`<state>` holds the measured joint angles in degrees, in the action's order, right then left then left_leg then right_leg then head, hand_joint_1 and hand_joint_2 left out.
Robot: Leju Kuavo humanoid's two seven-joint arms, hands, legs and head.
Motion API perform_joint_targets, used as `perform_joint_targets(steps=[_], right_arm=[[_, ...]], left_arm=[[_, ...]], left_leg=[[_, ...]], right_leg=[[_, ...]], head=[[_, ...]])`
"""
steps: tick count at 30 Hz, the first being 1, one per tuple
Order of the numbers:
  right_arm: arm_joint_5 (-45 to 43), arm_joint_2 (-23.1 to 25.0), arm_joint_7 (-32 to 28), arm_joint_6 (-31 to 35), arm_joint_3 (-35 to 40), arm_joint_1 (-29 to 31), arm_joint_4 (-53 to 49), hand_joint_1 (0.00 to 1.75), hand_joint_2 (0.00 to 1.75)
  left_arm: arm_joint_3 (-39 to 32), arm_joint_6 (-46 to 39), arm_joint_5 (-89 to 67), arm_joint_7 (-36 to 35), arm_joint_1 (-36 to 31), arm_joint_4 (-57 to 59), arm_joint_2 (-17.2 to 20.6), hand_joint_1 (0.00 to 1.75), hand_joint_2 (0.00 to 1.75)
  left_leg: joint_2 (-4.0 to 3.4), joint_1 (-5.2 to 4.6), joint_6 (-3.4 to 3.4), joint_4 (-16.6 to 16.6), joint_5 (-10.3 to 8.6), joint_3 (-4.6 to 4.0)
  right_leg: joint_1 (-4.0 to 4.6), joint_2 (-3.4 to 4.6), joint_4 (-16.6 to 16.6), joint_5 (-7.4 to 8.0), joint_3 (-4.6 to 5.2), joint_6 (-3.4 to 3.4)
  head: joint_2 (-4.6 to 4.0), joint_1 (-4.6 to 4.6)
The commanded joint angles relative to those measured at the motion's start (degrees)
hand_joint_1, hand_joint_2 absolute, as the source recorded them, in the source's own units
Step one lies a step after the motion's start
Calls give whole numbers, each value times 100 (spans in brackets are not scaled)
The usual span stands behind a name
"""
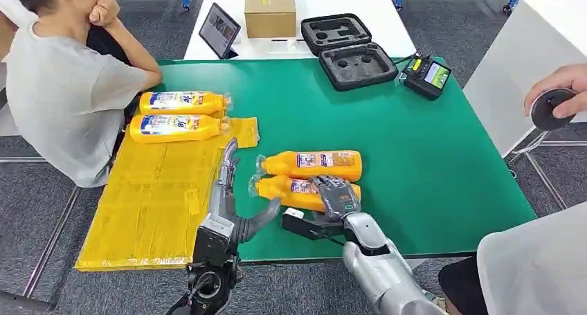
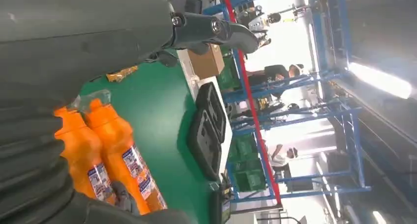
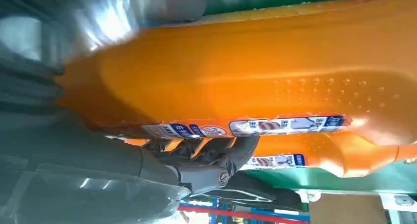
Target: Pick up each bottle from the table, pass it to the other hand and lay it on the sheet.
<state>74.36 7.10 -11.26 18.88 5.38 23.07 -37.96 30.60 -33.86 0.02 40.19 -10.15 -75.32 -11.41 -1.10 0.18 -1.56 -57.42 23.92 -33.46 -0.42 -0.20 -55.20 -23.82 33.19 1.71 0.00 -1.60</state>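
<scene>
Two orange bottles lie side by side on the green table (image 1: 429, 156), caps toward the sheet. My right hand (image 1: 337, 196) rests on the nearer bottle (image 1: 287, 188), and its fingers (image 3: 211, 152) curl around that bottle's body (image 3: 255, 81). The farther bottle (image 1: 315, 164) lies free just behind it. The yellow sheet (image 1: 152, 197) covers the table's left part and carries two more bottles (image 1: 181, 102) (image 1: 176, 127) at its far end. My left hand (image 1: 227, 166) stretches open and holds nothing, at the sheet's right edge, left of the bottle caps. The left wrist view looks along both table bottles (image 2: 123, 160).
A person (image 1: 62, 86) sits at the table's left, close to the sheet. Another person's hand holds a black disc (image 1: 550, 109) at the right. At the far end are an open black case (image 1: 346, 52), a controller (image 1: 428, 75), a cardboard box (image 1: 270, 12) and a tablet (image 1: 219, 30).
</scene>
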Motion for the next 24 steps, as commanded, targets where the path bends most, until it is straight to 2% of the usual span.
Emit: perform_joint_targets(steps=[1, 2, 3, 6, 8, 9, 10, 11, 12, 14, 15, 19, 24], right_arm=[[-951, -8, -805, -614, -168, -347, 541, 175, 175], [-1379, 21, -1127, -869, -317, -379, 456, 175, 175], [-1668, 33, -1397, -967, -366, -427, 328, 175, 175], [-2057, 50, -1680, -1126, -408, -485, 169, 175, 175], [-2660, 47, -2163, -1267, -368, -654, -239, 175, 175], [-2660, 47, -2163, -1267, -368, -654, -239, 175, 175], [-2971, 69, -2302, -1309, -343, -748, -500, 175, 175], [-3331, 84, -2407, -1325, -312, -804, -716, 175, 175], [-3331, 84, -2407, -1325, -312, -804, -716, 175, 175], [-3753, 111, -2385, -1312, -270, -837, -1020, 175, 175], [-3753, 111, -2385, -1312, -270, -837, -1020, 175, 175], [-3753, 111, -2385, -1312, -270, -837, -1020, 175, 175], [-4329, 76, -2181, -754, -162, -785, -1199, 175, 175]], left_arm=[[-24, -39, 32, -19, -261, 459, 12, 0, 175], [-21, -105, 10, -19, -272, 469, -6, 0, 175], [-6, -155, 1, -19, -255, 435, -2, 0, 175], [-35, -178, 62, -19, -194, 335, -6, 0, 175], [-77, -353, 67, -19, -57, 11, 8, 0, 175], [-77, -353, 67, -19, -57, 11, 8, 0, 175], [-110, -480, 73, -19, 2, -157, 7, 0, 175], [-184, -599, 120, -19, 63, -318, -30, 0, 175], [-184, -599, 120, -19, 63, -318, -30, 0, 175], [-502, -614, -54, -19, 196, -518, -200, 0, 175], [-502, -614, -54, -19, 196, -518, -200, 0, 175], [-502, -614, -54, -19, 196, -518, -200, 0, 175], [-1206, -614, -622, -19, 485, -1199, -613, 0, 175]], left_leg=[[26, 5, 10, -1, 1, -13], [19, 4, 3, 1, 19, 5], [33, 6, 8, 6, 10, -16], [-7, 6, 11, 2, 27, 23], [-13, 5, 11, 12, 29, 4], [-34, 5, 7, 7, 47, 48], [-13, 6, 14, 12, 31, 23], [-17, 8, 8, 2, 27, 45], [-27, 7, 7, -3, 37, 62], [-15, 7, 10, 2, 32, 42], [-29, 8, 7, -3, 42, 56], [-13, 7, 10, 2, 37, 23], [-21, 8, 8, -3, 37, -10]], right_leg=[[5, -18, 1, -8, 9, -6], [3, -13, 3, -22, -7, 4], [5, -24, 9, -14, 8, 2], [7, 12, 6, -20, -21, 3], [6, 13, 12, -9, -6, -2], [5, 28, 8, -18, -91, 1], [7, 11, 13, -7, -76, -2], [7, 14, 6, -11, -94, -2], [5, 24, -1, -19, -107, 0], [5, 20, 2, -18, -94, 0], [5, 35, -3, -23, -105, 3], [4, 25, 2, -24, -81, 4], [4, 33, -2, -25, -49, 4]], head=[[0, 2], [0, 2], [0, 2], [0, 7], [0, 2], [0, 2], [0, 2], [0, 2], [0, 2], [0, 2], [0, 2], [0, 4], [0, 0]])
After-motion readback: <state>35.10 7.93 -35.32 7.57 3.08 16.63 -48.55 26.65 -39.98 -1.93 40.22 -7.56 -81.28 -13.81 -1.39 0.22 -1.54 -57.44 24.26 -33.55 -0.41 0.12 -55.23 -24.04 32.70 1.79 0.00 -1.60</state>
